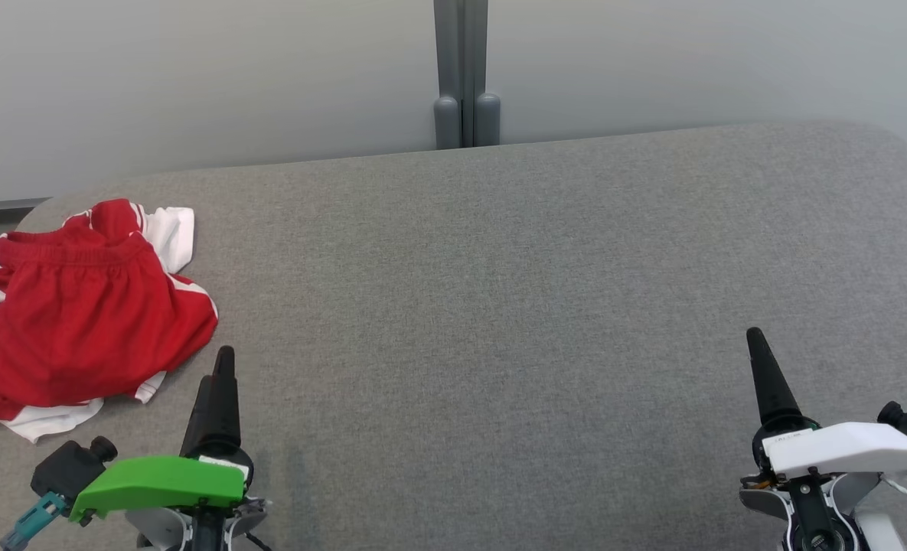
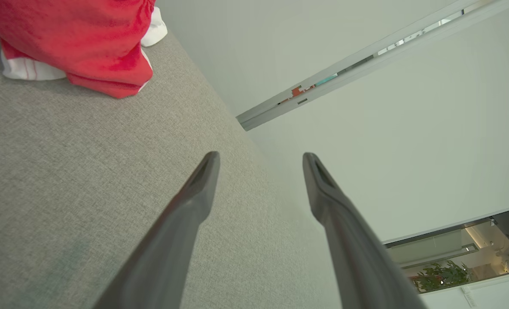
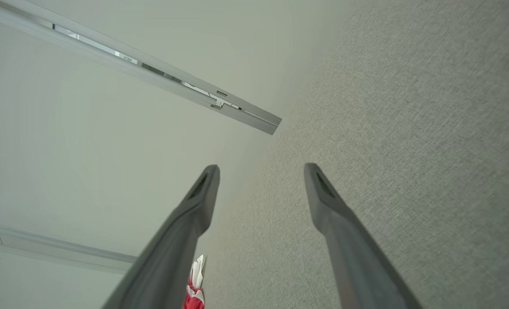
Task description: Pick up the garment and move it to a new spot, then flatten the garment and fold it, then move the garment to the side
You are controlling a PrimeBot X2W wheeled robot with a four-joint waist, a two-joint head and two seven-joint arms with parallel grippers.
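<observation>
While the garment lies bunched at our left, our left gripper and right gripper hang spread wide, empty.

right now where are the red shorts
In the head view the red shorts lie crumpled at the far left of the grey fabric surface, near its back corner, just ahead and left of the left arm's jaws.

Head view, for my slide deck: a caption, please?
Crumpled red-and-white garment lies far left on the grey surface; left gripper and right gripper open, empty.
</observation>
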